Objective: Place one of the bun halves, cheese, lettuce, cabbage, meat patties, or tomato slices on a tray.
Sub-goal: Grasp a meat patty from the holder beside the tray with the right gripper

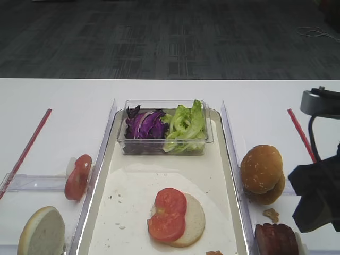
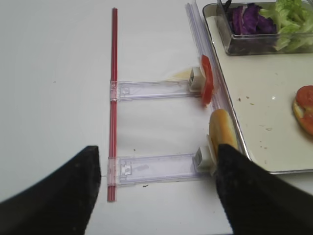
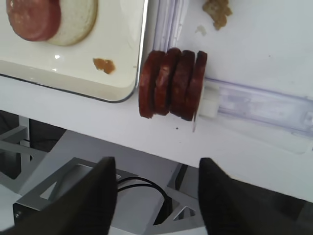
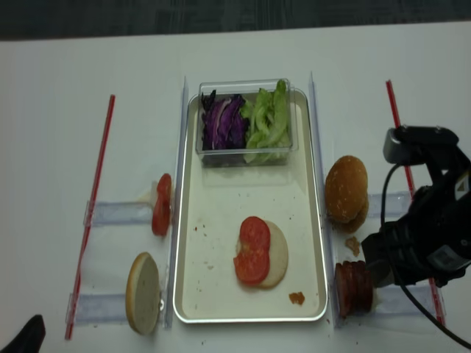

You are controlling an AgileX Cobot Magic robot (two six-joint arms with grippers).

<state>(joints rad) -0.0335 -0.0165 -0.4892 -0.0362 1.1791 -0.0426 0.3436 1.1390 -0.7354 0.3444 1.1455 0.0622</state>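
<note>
Meat patties (image 3: 172, 83), four thin dark reddish-brown discs, stand on edge in a row on your white bench (image 1: 58, 106), in a clear plastic rack (image 3: 264, 105) just right of the large cream-white rectangular tray (image 4: 221, 184). Your right gripper (image 3: 156, 193) hangs over the bench's right side, below the patties in the wrist view; its dark fingers (image 3: 98, 196) are spread wide with nothing between them.

On the tray, a pale bun half (image 1: 192, 219) lies cut face up with two bright red tomato slices (image 1: 169, 213) overlapping on it. At the tray's far end a small clear plastic tub (image 1: 164, 127) holds shredded purple cabbage (image 1: 144, 125) on the left and ruffled light green lettuce (image 1: 185, 126) on the right. A small brown scrap (image 4: 296, 298) lies near the tray's near right corner.

Right of the tray, golden-brown bun halves (image 4: 346, 193) stand stacked against another rack, crumbs (image 4: 352, 244) beside them. Left of the tray, a red tomato slice (image 4: 162, 204) stands on edge in one clear rack (image 2: 151, 89) and a bun half (image 4: 143, 293) in the next. Thin red strips (image 4: 92, 209) run down both sides of the bench.

Your left gripper (image 2: 156, 196) hovers over the bench's left side, fingers (image 2: 63, 196) wide apart and empty. Beyond the bench you see dark grey carpet (image 1: 159, 37).
</note>
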